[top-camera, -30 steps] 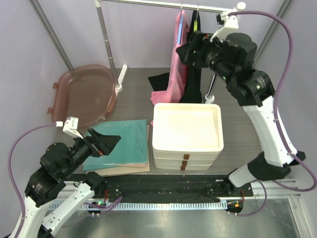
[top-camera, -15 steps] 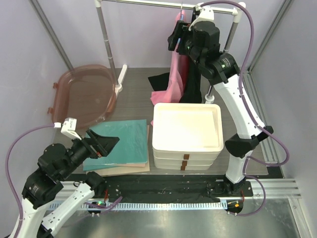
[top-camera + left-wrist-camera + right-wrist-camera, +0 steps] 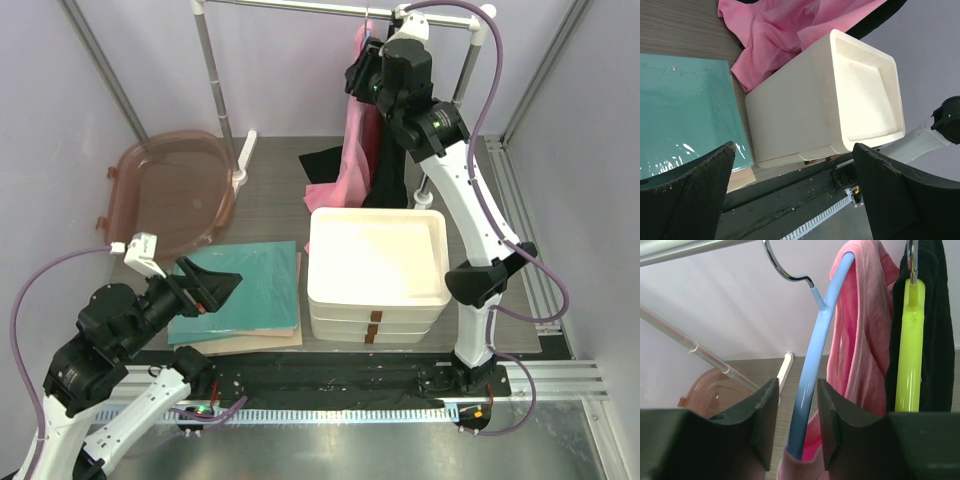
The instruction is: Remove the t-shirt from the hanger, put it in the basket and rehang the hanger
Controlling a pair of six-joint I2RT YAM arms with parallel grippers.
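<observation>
Right jaws slightly apart astride blue hanger [image 3: 812, 365], its lower end lost under pink t-shirt [image 3: 860, 340]; left jaws wide apart.

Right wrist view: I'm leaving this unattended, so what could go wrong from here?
1. The right gripper straddles the blue hanger, not the pink shirt; a pull might lift its hook off the rail, shirt still on.
2. The black garment on the yellow hanger hangs close beside and might get snagged.

Grey table [image 3: 270, 205]: pink plastic lid [image 3: 175, 190] at left, teal boards [image 3: 255, 285] near, stacked white trays [image 3: 377, 262] just beside, pink t-shirt [image 3: 325, 192] pooling behind them.
</observation>
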